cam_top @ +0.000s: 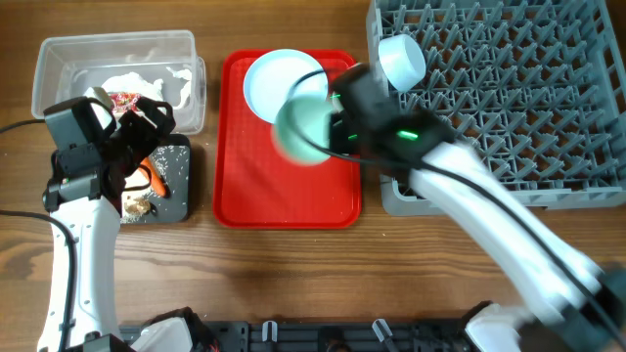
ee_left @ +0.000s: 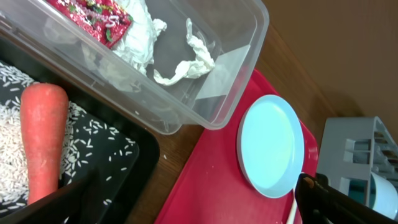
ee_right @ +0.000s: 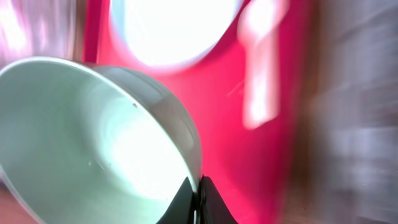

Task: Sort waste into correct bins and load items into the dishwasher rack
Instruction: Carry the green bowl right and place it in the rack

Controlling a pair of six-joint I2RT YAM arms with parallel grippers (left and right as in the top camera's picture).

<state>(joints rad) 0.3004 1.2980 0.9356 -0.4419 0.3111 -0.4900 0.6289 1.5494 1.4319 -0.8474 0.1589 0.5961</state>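
My right gripper (ee_right: 199,193) is shut on the rim of the pale green bowl (cam_top: 303,132), holding it tilted above the red serving tray (cam_top: 284,196); the bowl is blurred. The pale blue plate (cam_top: 274,78) lies on that tray, with the white spoon (ee_left: 292,211) beside it. My left gripper (cam_top: 137,137) is open and empty over the black tray (cam_top: 176,200), which holds the carrot (ee_left: 40,143), rice (ee_left: 93,137) and a brown scrap (cam_top: 137,205). The clear tub (cam_top: 59,54) holds the red wrapper (ee_left: 87,15) and white paper (ee_left: 180,62). The yellow cup is out of view.
The grey dishwasher rack (cam_top: 509,98) fills the right side, with a small pale blue bowl (cam_top: 401,61) lying on its far-left corner. The tub and black tray sit side by side at the left. Bare wooden table lies in front.
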